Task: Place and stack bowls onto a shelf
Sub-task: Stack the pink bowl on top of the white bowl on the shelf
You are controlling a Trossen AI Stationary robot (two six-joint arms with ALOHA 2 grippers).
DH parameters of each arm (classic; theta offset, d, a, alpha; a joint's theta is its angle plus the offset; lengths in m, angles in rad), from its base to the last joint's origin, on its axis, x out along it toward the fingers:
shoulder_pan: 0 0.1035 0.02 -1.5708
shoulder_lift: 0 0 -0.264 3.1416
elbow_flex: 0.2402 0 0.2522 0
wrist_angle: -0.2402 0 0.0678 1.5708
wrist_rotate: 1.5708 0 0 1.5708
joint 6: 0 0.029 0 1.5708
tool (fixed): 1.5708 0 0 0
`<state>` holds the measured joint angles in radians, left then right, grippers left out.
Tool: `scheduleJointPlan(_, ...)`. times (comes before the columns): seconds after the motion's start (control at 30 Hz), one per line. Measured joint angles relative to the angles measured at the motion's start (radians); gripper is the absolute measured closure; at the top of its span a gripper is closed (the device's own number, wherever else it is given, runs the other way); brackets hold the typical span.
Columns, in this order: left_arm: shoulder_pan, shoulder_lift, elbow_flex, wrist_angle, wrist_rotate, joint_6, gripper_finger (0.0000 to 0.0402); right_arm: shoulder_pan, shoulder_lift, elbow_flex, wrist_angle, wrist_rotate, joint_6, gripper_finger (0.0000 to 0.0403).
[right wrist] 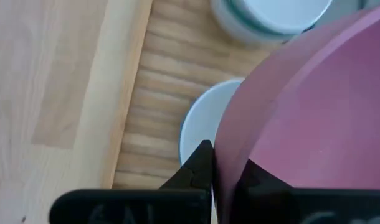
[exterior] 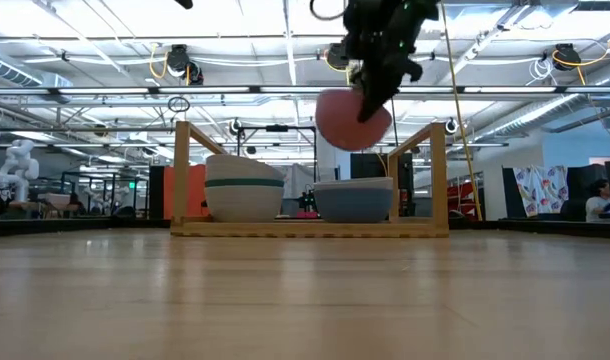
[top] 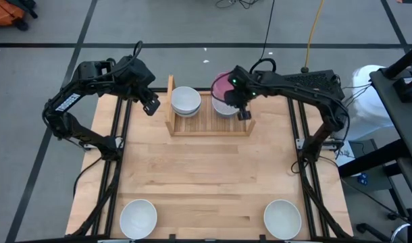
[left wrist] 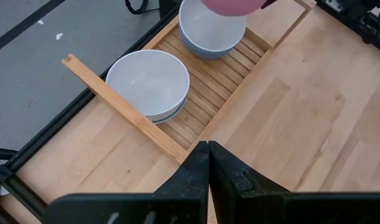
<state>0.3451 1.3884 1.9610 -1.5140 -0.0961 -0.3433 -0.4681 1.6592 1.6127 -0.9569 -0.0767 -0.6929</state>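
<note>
The wooden shelf (top: 209,125) stands at the table's far middle. On its slats rest two stacks of bowls: a left stack (top: 186,100) of white bowls with a teal one (exterior: 245,185) among them, and a right stack (exterior: 353,200) of a pale bowl on a blue one. The pink bowl (top: 223,84) hangs in the air above the right stack, with my right gripper (top: 237,98) shut on it. My left gripper (top: 150,104) is shut on nothing, raised just outside the shelf's left board. My right gripper has the pink bowl by its rim (right wrist: 226,163), on the side toward the table's near edge. One finger (right wrist: 199,165) is outside the wall and the other inside. The fingers slant down from the right. The bowl (exterior: 353,118) hangs tilted below them, clear of the stack.
Two more white bowls stand at the table's near edge, one at the left (top: 138,217) and one at the right (top: 282,217). Bare tabletop (top: 209,175) lies between them and the shelf. The shelf's upright side boards (exterior: 181,175) flank the stacks.
</note>
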Motion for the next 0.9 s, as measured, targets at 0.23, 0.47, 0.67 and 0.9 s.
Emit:
scheduleJointPlan(0.23,0.000,0.000,0.000,0.000,0.000,0.005,0.0396,-0.047,0.091,0.000,0.001,-0.006,-0.006,0.0403)
scheduleJointPlan(0.47,0.000,0.000,0.000,0.000,0.000,0.007,0.0396,-0.070,0.198,0.000,-0.033,-0.004,-0.023,0.0403)
scheduleJointPlan(0.67,0.000,0.000,0.000,0.000,0.000,0.007,0.0396,-0.068,0.259,0.001,-0.042,-0.017,-0.034,0.0403)
scheduleJointPlan(0.9,0.000,0.000,0.000,0.000,0.000,0.007,0.0396,-0.068,0.267,0.002,-0.039,-0.075,-0.054,0.0403)
